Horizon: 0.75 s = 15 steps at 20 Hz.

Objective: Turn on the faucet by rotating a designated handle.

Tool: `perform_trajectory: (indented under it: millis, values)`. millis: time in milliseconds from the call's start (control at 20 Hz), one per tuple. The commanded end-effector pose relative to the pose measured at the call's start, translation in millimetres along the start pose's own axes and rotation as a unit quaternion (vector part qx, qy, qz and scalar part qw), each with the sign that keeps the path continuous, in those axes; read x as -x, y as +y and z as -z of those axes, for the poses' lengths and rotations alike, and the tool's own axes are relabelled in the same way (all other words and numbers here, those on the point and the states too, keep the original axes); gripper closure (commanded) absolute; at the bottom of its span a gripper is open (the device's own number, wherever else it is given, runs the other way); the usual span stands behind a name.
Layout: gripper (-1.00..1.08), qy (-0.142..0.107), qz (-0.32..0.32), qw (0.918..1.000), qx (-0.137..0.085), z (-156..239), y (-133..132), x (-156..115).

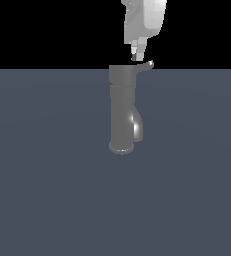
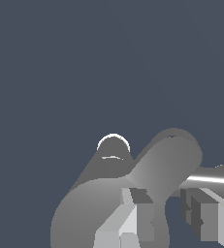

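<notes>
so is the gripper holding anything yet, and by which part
Nothing is clearly held. The gripper hangs just above the faucet top, beside the handle. Whether its fingers touch the handle cannot be told.

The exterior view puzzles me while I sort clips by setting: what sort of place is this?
Probably a bare simulated test scene, not a real kitchen: a lone faucet standing on a flat, featureless grey floor, a black void behind, and the gripper above it.
</notes>
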<state>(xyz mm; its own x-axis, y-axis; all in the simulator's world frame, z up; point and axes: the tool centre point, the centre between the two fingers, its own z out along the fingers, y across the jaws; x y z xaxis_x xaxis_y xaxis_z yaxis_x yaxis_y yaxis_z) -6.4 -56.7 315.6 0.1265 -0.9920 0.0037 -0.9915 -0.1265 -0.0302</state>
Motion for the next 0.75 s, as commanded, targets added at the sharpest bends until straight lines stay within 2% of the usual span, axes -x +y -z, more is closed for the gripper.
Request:
perform_trajectory:
  millis: [0, 700]
  values:
    - [1.08, 0.000, -0.015, 0.9999, 0.006, -9, -2, -21]
    - [1.08, -0.001, -0.033, 0.9993, 0.015, -19, -30, -54]
